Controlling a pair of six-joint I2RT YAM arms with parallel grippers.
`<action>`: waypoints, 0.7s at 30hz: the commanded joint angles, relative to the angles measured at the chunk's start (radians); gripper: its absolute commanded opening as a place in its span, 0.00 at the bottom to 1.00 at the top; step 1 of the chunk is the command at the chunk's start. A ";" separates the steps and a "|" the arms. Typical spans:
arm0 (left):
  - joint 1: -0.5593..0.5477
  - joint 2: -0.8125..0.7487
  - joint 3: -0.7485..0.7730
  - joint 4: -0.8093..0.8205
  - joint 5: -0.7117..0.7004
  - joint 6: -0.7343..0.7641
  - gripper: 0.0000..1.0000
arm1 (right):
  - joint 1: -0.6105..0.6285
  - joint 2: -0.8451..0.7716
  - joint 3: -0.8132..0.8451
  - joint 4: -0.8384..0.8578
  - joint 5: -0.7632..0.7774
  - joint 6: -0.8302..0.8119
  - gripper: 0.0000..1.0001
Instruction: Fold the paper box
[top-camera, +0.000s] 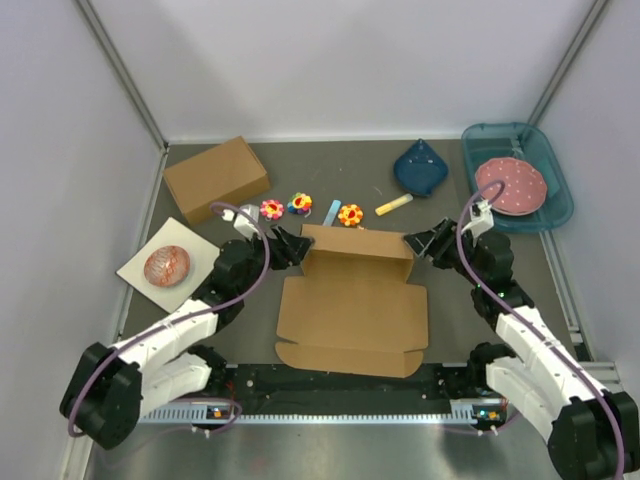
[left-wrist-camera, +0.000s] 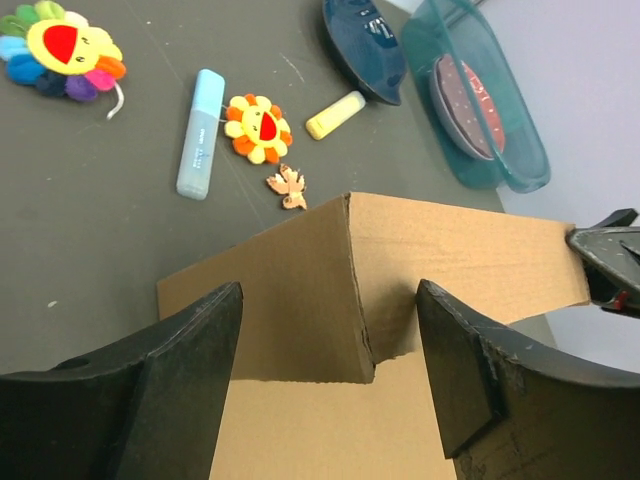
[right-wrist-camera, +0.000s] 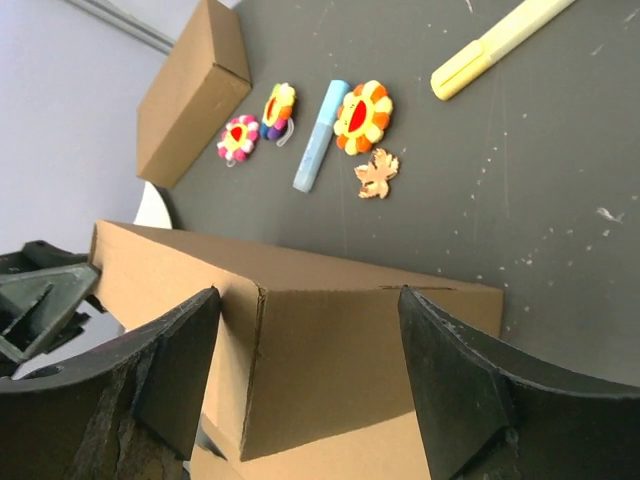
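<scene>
Barely begun: paper box (top-camera: 352, 310) lies mid-table between the arms, only its far wall and the sides joined to it raised, base and near flaps flat; left gripper (top-camera: 297, 247) and right gripper (top-camera: 411, 243) gape open astride the far corners, gripping nothing.

right gripper (right-wrist-camera: 308, 305) spread astride paper box (right-wrist-camera: 380, 345) corner, flower toys (right-wrist-camera: 362, 117) beyond
</scene>
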 joint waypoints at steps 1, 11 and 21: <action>-0.002 -0.094 0.075 -0.215 -0.055 0.076 0.76 | 0.018 -0.051 0.119 -0.253 0.063 -0.117 0.73; 0.001 -0.222 0.209 -0.385 -0.159 0.116 0.81 | 0.102 -0.070 0.487 -0.508 0.155 -0.377 0.76; 0.001 -0.566 0.069 -0.606 -0.403 0.068 0.80 | 1.023 0.332 0.688 -0.720 1.235 -0.941 0.76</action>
